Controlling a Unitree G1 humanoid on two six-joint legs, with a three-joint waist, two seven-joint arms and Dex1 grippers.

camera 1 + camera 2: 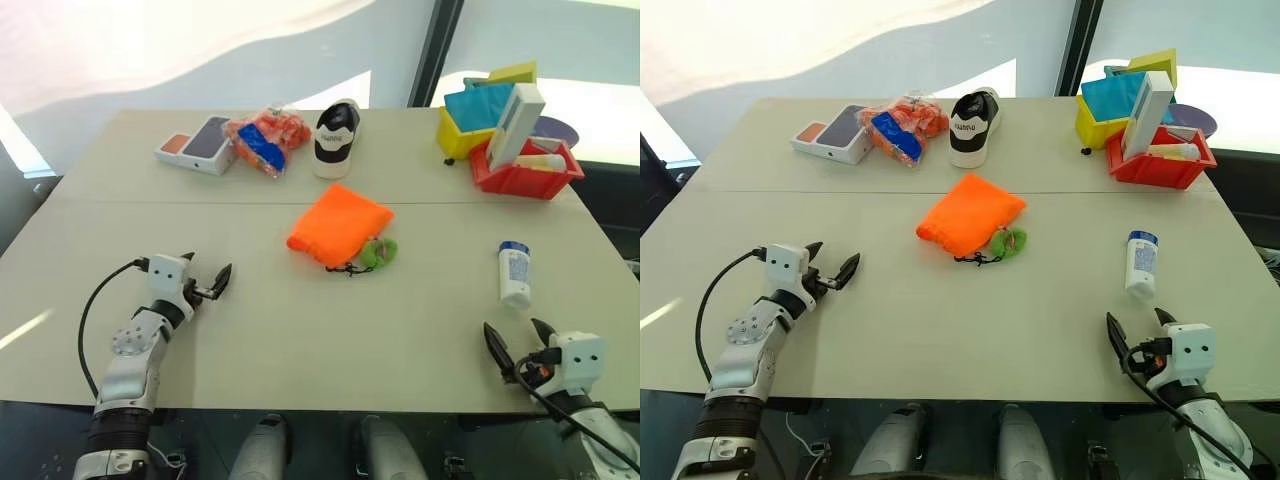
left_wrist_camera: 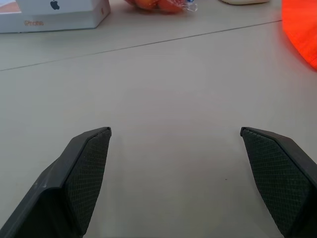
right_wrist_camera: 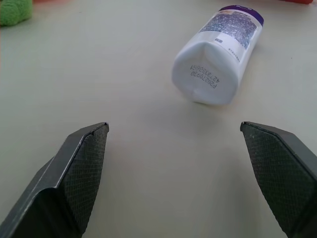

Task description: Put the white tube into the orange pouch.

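Two grippers hover low over a pale table (image 1: 300,330), both with fingers spread wide and nothing between them. Bare tabletop lies ahead of the left gripper (image 1: 210,281), at the near left. The right gripper (image 1: 518,345), at the near right edge, faces the round base of one white tube (image 1: 514,273), which lies flat just beyond its fingertips, blue cap pointing away, with no obstacle between. One orange pouch (image 1: 339,224) sits crumpled at the table's centre, well to the left of the tube, its black cord ending in a fuzzy green ball (image 1: 379,252) at its near right corner. Along the far edge sit one phone box (image 1: 198,145), one bag of orange snacks (image 1: 265,138), one black-and-white sneaker (image 1: 336,137), and two bins, yellow (image 1: 453,133) and red (image 1: 523,175), holding clutter.
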